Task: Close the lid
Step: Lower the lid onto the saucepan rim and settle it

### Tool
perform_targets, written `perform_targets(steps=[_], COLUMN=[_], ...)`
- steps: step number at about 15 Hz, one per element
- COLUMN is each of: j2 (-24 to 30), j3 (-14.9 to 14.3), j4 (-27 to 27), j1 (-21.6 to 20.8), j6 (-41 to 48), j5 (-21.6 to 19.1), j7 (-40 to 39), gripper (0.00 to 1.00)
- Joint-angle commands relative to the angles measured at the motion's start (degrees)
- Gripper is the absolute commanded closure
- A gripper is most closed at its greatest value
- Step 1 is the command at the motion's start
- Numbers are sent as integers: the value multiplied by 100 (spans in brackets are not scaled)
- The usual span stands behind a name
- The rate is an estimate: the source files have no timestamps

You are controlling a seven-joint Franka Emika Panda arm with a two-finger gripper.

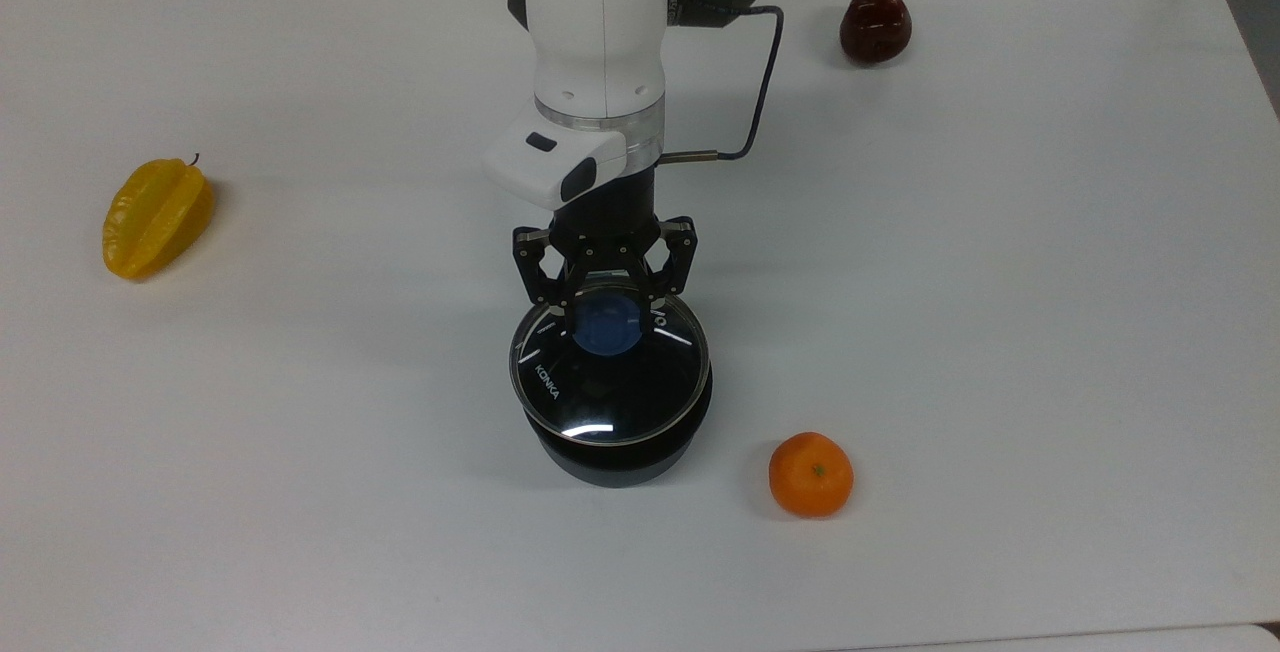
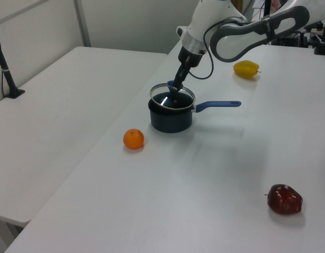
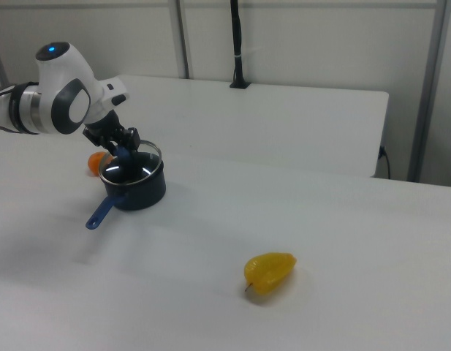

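Gripper point(image 1: 608, 317): fingers clamped on the blue knob, and the glass hangs tilted.
Lid point(image 1: 608, 387): centre of the top view, over the black pot point(image 1: 615, 457), seemingly not fully seated.
Pot handle point(image 2: 217, 105): juts rightward in the left view, clear of the arm.

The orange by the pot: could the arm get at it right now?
Probably not yet: the gripper is shut on the lid's knob over the pot. Around the orange the table is bare.

Bright, even overhead light is falling on the table point(image 1: 1000, 332), leaving only soft, faint shadows. A white glint is showing on the lid point(image 1: 588, 428). The pictures are looking slightly soft and grainy.
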State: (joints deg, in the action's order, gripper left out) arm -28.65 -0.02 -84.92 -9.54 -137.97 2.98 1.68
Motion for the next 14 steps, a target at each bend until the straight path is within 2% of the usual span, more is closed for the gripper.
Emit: perform_targets(steps=[1,14], j2=[-123,-228], j3=[-51,-60], j4=[134,143], j1=[-57,-83], j6=[-115,-186], j5=[80,88], j7=[78,43], gripper=[59,57])
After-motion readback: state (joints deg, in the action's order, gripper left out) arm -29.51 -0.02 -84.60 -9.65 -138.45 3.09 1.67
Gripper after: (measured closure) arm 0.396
